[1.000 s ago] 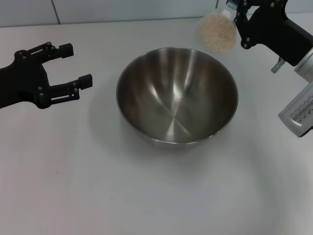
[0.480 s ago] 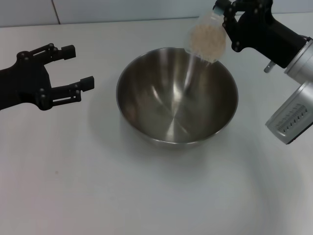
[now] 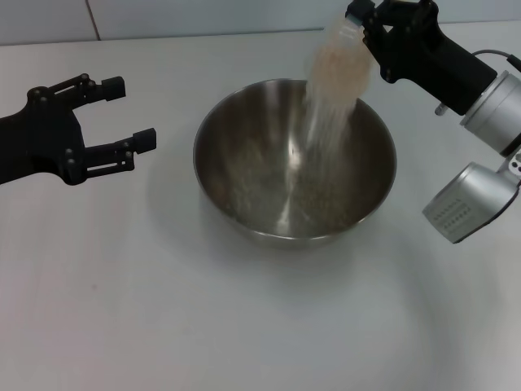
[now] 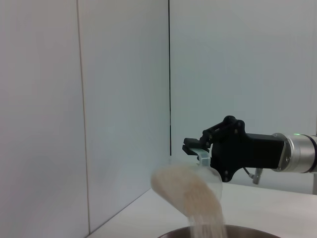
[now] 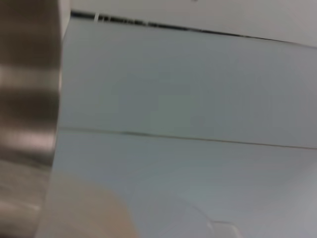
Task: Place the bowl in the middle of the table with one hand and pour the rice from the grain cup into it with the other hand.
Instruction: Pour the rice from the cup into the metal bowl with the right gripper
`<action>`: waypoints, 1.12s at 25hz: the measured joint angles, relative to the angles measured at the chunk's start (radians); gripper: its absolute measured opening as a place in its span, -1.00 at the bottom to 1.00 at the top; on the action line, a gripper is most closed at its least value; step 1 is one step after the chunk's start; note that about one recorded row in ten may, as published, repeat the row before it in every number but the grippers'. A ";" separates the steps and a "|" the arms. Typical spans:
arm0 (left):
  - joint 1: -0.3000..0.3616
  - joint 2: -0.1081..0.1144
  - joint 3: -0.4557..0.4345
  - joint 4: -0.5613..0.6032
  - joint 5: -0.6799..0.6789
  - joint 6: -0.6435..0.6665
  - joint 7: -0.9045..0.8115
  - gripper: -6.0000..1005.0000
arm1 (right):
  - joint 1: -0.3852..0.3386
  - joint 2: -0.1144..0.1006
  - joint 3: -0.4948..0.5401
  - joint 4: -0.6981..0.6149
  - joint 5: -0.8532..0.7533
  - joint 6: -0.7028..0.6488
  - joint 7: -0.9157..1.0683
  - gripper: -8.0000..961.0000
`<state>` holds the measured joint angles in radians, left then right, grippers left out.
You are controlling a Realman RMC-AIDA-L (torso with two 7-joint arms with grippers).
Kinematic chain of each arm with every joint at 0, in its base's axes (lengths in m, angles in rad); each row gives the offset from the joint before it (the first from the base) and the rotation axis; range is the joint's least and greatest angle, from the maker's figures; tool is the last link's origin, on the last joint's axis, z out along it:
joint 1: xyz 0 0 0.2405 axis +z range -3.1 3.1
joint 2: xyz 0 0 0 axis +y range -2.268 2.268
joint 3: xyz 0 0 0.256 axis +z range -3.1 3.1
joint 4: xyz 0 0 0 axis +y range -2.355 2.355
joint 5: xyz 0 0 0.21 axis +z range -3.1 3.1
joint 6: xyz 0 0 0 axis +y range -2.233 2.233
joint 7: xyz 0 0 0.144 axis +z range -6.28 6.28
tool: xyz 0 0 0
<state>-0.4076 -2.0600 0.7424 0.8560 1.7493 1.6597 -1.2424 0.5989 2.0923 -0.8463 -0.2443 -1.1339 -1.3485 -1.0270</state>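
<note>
A shiny steel bowl stands in the middle of the white table. Above its far right rim my right gripper is shut on the translucent grain cup, tipped steeply over the bowl. Rice streams from the cup down into the bowl. The left wrist view shows the same tilted grain cup and the falling rice over the bowl's rim. My left gripper hangs open left of the bowl, apart from it and holding nothing.
A pale wall runs behind the table's far edge. The right arm's silver wrist hangs over the table to the right of the bowl.
The right gripper has swung the grain cup left over the bowl and tipped it further. Rice now pours in a stream. The left gripper has stayed put.
</note>
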 joint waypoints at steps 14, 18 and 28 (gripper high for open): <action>0.000 -0.002 0.000 0.000 -0.004 0.000 0.000 0.66 | 0.016 0.000 -0.001 0.053 0.026 -0.059 -0.199 -0.95; 0.000 -0.002 0.000 0.000 -0.004 0.000 0.000 0.66 | 0.015 0.000 -0.001 0.053 0.021 -0.062 -0.229 -0.95; -0.001 -0.002 0.000 0.000 -0.004 0.002 0.000 0.66 | 0.009 0.000 -0.020 0.059 0.025 -0.064 -0.272 -0.95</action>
<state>-0.4081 -2.0616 0.7423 0.8560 1.7453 1.6612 -1.2425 0.6081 2.0922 -0.8664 -0.1850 -1.1093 -1.4129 -1.2988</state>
